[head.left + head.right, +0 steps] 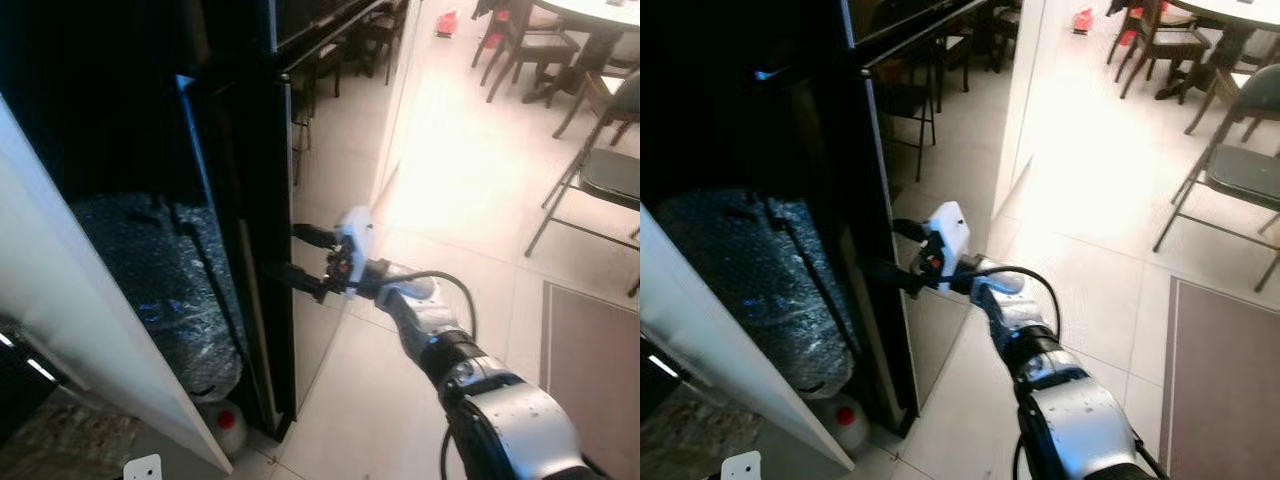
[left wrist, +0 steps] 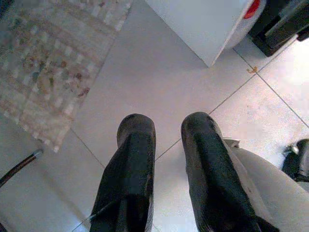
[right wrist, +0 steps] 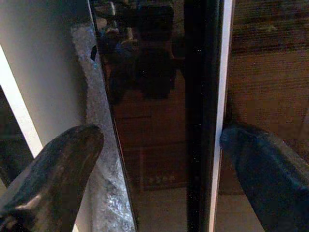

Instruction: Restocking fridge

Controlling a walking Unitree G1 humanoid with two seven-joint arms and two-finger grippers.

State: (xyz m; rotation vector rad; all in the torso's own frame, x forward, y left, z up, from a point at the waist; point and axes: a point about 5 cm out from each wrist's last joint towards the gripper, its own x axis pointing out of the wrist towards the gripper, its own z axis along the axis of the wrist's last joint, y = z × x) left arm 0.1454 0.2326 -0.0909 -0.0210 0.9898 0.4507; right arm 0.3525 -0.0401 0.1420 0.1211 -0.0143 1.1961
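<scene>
The tall black glossy fridge stands on my left, its shiny front reflecting the room. My right gripper reaches out level to the fridge door's edge. It is open, with one finger on each side of that black edge and its white strip. Whether the fingers touch the door I cannot tell. My left gripper hangs over the tiled floor, its fingers slightly apart and holding nothing.
A bubble-wrapped bundle fills the dark gap between the fridge and a white panel. A red-capped white bottle lies at the fridge's foot. Chairs and a table stand far right, a mat lies near right, and a patterned rug lies below my left arm.
</scene>
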